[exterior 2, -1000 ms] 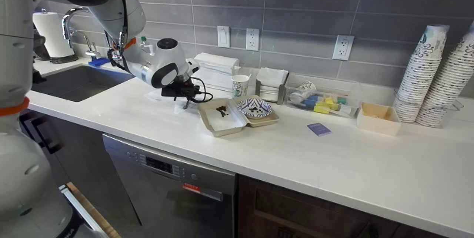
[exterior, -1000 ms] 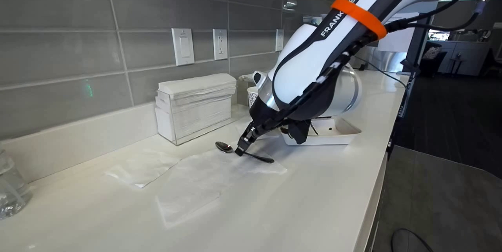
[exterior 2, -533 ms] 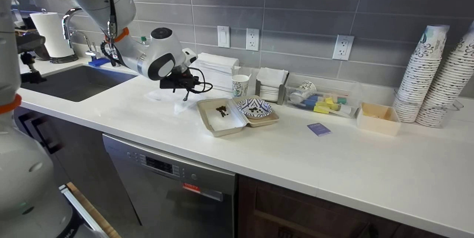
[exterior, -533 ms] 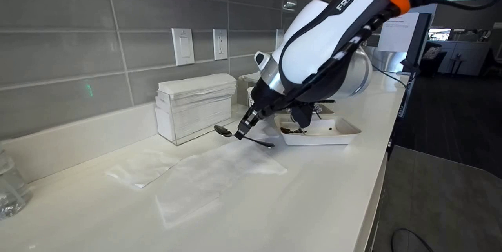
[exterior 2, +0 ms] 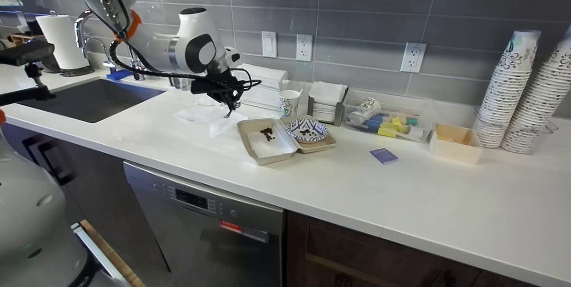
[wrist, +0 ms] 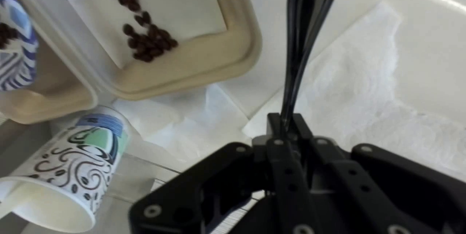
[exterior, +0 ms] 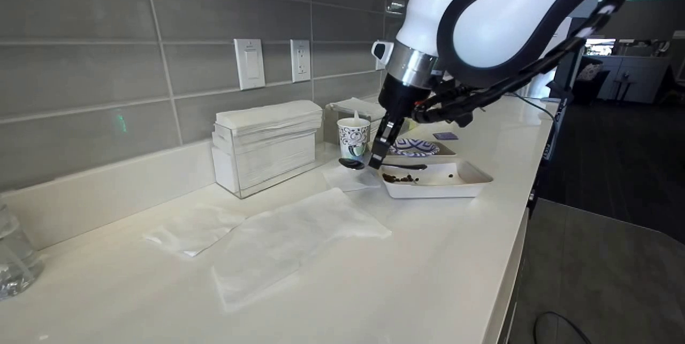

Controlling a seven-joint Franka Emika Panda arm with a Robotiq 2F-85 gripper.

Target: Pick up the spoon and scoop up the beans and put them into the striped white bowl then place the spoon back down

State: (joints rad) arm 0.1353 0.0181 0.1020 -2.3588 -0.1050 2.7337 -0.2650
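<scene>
Clamshell takeout box (exterior 2: 275, 158) lay unfolded on the tabletop (exterior 2: 339, 180): dark brown beans (wrist: 151, 44) heaped nr a corner of one half, w/ a few strays apart. Striped white bowl (exterior 2: 319, 129) sat in the other half w/ a small bunch of beans inside. Paper cup (wrist: 83, 157) stood nr the box, a pale strip (exterior: 356, 116) poking out its mouth, ID unclear. Clear bin (exterior 2: 426, 115) held misc. small items (exterior 2: 387, 131). Pincer (wrist: 287, 121) was almost pressed together, pinching the dark spoon (wrist: 299, 34) by its handle, nr the scoop end; spoon was up off the tabletop, nr the box.
</scene>
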